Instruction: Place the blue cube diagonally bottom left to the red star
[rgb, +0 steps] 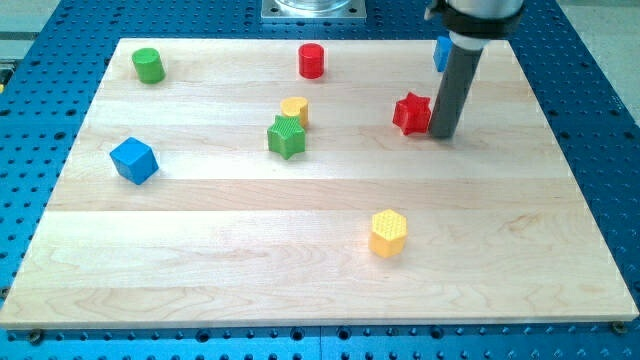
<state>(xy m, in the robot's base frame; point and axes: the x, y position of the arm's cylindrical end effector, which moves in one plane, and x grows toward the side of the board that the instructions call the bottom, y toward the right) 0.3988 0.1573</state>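
My rod (455, 85) hides most of a blue block (440, 52) at the view's top right; only a thin bit shows, so can't tell its shape. Rod's tip is just right of the red star (411, 113). The arm above the rod is cut off by the pic's top edge. Green star (286, 137) hides the bottom of a yellow block (295, 108), shape not clear.

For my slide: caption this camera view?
My tip beside the red star; blue cube far at the view's left.
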